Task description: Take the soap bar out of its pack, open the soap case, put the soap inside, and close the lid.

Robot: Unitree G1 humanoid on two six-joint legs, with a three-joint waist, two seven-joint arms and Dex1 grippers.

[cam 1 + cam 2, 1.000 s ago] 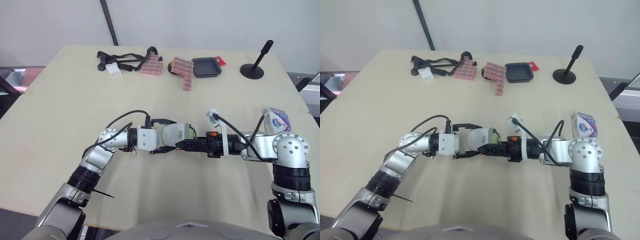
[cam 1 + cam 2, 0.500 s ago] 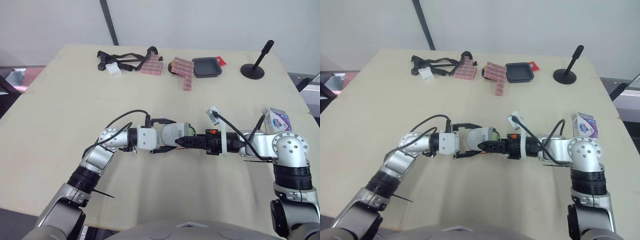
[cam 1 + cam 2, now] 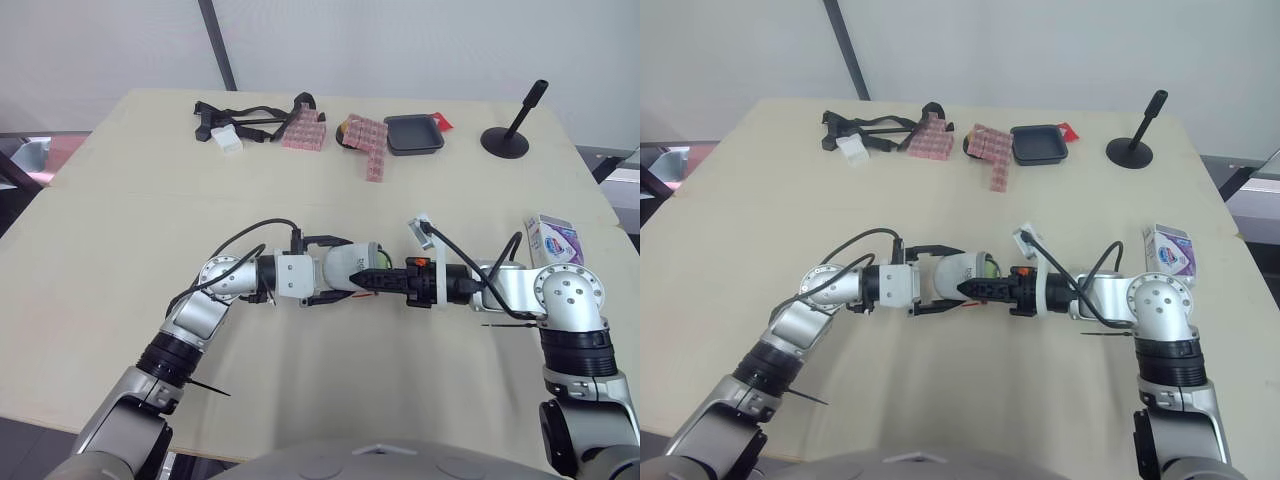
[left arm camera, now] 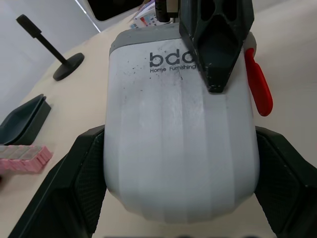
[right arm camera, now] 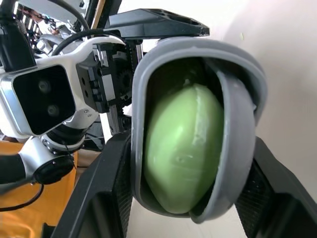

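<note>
At the middle of the beige counter, the left claw grips the white-and-grey oval plastic soap case by its sides, the green oval soap bar sits inside its open end, which the right claw pinches, with the purple-and-white cardboard pack at the right edge.

Open tabletop around the soap case; soap pack well to the right

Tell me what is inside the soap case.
A green soap bar lies inside the soap case, seen past its part-open lid. The lid and case walls hide its sides and far end.
</note>
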